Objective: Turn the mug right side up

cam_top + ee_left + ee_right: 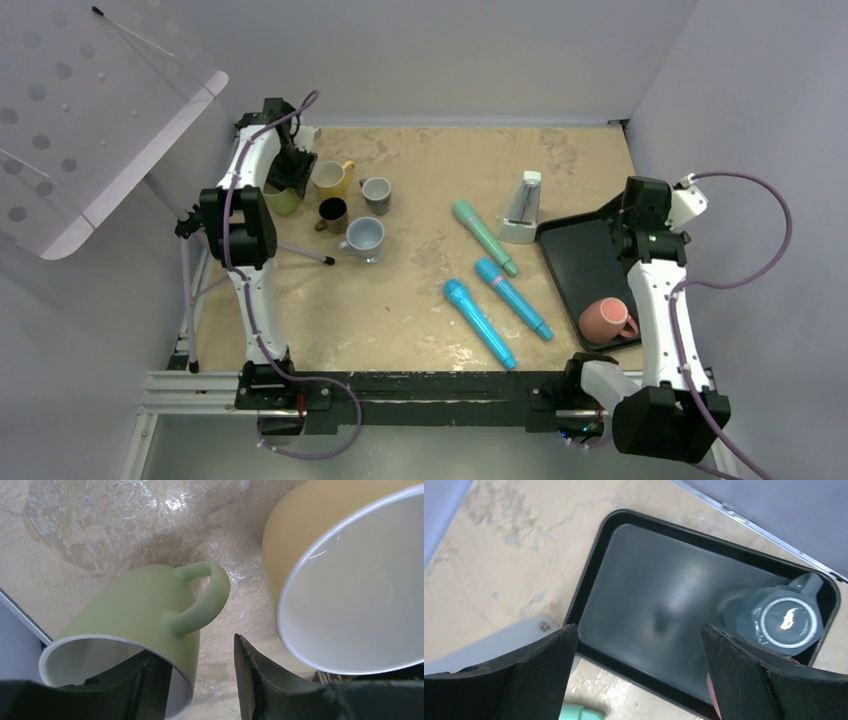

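Observation:
A light green mug (135, 610) sits at the table's far left, its white inside facing up at the camera and its handle toward the yellow mug. My left gripper (195, 647) is open astride its wall, one finger (125, 685) inside the mug and the other finger (260, 675) outside with a gap. In the top view the gripper (290, 175) hides most of this mug (281, 201). A pink mug (607, 320) stands bottom up on the black tray (580, 260). My right gripper (639, 627) is open and empty above the tray's (649, 580) far end.
A yellow mug (330, 178), a small grey mug (377, 193), a dark mug (333, 212) and a pale blue mug (364, 236) crowd beside the green one. Three toy microphones (479, 322) and a metronome (521, 210) lie mid-table. A tripod leg (300, 252) reaches in from the left.

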`<state>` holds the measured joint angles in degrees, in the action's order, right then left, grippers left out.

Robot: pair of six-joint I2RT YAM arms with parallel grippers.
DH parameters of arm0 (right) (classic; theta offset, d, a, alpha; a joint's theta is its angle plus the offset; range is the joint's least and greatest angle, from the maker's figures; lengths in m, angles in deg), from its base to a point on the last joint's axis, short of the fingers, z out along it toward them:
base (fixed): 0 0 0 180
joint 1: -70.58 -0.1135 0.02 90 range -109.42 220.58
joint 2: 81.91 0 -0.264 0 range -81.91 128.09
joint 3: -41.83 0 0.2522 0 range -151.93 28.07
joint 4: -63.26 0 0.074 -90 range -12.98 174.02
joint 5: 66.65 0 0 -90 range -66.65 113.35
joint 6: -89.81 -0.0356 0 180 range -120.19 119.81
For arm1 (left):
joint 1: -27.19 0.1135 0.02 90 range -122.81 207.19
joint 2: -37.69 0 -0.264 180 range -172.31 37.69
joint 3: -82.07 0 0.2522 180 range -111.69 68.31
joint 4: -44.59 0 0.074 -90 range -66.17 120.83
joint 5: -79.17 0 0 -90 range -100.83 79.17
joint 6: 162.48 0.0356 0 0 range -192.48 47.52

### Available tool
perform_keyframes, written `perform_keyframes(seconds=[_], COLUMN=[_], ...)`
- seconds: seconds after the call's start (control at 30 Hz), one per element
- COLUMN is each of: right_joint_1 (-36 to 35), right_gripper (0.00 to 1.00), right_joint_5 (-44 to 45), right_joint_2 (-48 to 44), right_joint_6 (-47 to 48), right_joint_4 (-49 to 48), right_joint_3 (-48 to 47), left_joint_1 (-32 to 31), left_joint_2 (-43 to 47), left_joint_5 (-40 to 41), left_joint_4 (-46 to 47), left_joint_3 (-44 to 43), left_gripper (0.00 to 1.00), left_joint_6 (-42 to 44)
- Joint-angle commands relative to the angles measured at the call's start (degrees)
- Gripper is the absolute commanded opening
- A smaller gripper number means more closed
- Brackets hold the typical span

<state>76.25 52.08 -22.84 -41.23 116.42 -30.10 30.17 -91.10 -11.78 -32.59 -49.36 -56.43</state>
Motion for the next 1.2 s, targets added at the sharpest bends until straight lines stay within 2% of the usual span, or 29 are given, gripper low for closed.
perform_keyframes(seconds=[0.0,0.17,0.37,0.53,0.77,1.0,1.17], right_joint_1=[6.0,14.0,21.2,25.7,26.7,26.7,25.2], right_gripper=[0.96,0.95,0.93,0.89,0.84,0.74,0.72], right_joint_5=[0.2,-0.4,-1.2,-3.8,-6.7,-15.3,-19.9], right_joint_2=[1.2,1.1,-1.5,-0.3,2.6,1.0,0.3], right_joint_6=[-4.4,-6.8,-9.7,-9.4,-8.3,-5.9,-6.2], right_joint_4=[-0.1,0.5,-0.8,-3.7,-5.9,-11.5,-14.2], right_joint_3=[1.1,3.1,8.2,10.6,11.3,15.6,16.9], left_joint_1=[0.2,0.2,0.2,0.1,-0.1,0.0,-0.1], left_joint_2=[4.5,8.2,13.6,15.8,20.3,22.1,21.8], left_joint_5=[-0.5,-0.2,-5.4,-7.8,-12.0,-13.2,-14.0], left_joint_4=[0.8,0.1,-1.4,-4.5,-5.6,-5.3,-5.4], left_joint_3=[-3.1,-2.8,-0.3,-1.0,0.2,0.1,-0.5], left_gripper=[0.53,0.60,0.73,0.76,0.78,0.78,0.78], left_joint_6=[0.3,1.4,3.8,5.5,5.5,5.1,4.5])
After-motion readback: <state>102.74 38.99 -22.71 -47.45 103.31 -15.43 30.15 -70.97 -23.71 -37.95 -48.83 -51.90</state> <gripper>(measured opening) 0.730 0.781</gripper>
